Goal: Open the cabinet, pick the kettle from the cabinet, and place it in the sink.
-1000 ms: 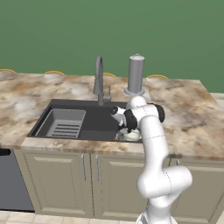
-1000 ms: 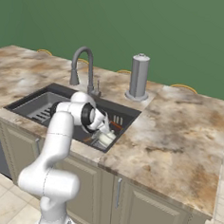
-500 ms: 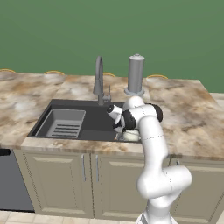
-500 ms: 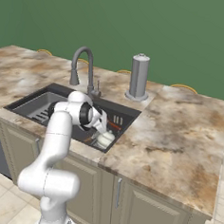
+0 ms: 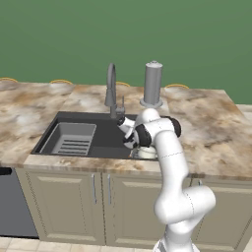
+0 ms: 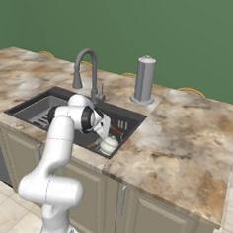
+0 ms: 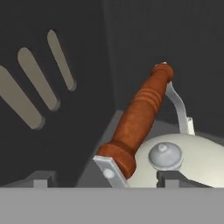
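The cream-white kettle (image 5: 146, 153) (image 6: 108, 145) sits upright on the floor of the dark grey sink (image 5: 98, 134) (image 6: 40, 107), in its right front corner. In the hand view its reddish-brown wooden handle (image 7: 138, 116) and lid knob (image 7: 165, 156) are close up. My gripper (image 5: 133, 142) (image 6: 104, 136) (image 7: 105, 179) hangs just above the kettle. It is open, one fingertip (image 7: 41, 179) well clear of the handle on one side and the other near the knob. Nothing is clamped. The cabinet is out of view.
A ribbed tray insert (image 5: 74, 140) fills the sink's left half. Behind the basin rises the arched faucet (image 5: 111, 91) (image 6: 87, 69). A tall grey cylinder (image 5: 152, 83) (image 6: 144, 80) stands on the marble counter (image 5: 216, 138). Beige low cabinets (image 5: 98, 197) sit below.
The jaws have spread wider off the kettle's handle. The kettle stays put on the sink floor, and the arm has shifted a little left and its hand has turned.
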### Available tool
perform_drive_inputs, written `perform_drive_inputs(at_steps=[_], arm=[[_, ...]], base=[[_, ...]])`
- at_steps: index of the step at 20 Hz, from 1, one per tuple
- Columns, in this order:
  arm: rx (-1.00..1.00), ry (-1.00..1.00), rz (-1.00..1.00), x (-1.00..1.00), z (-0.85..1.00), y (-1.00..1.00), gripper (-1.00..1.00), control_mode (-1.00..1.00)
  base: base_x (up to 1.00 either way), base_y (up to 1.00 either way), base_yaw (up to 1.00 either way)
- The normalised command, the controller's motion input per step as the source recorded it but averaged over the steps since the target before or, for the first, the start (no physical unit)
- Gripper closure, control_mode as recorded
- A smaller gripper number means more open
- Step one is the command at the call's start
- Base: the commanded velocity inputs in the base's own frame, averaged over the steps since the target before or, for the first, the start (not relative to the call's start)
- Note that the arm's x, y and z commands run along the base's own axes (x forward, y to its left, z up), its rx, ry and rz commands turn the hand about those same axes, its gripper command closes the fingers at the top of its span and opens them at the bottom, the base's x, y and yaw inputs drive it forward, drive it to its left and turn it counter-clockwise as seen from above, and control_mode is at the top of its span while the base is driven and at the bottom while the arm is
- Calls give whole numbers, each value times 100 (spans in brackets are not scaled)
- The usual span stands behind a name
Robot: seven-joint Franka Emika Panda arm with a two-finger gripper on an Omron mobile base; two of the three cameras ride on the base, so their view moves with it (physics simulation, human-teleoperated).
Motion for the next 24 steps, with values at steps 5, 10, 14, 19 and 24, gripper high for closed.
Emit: perform_drive_inputs(at_steps=[5, 10, 14, 19, 24], arm=[[0, -6, -15, -33, -39, 21, -100, -100], [0, -8, -16, -37, -37, 23, -100, -100], [0, -10, -13, -34, -28, 20, -100, -100], [0, -14, -11, -30, -21, 19, -100, -100], [0, -13, -7, -27, -14, 19, -100, -100]], base=[[0, 0, 0], [0, 0, 0], [0, 0, 0], [0, 0, 0], [0, 0, 0]])
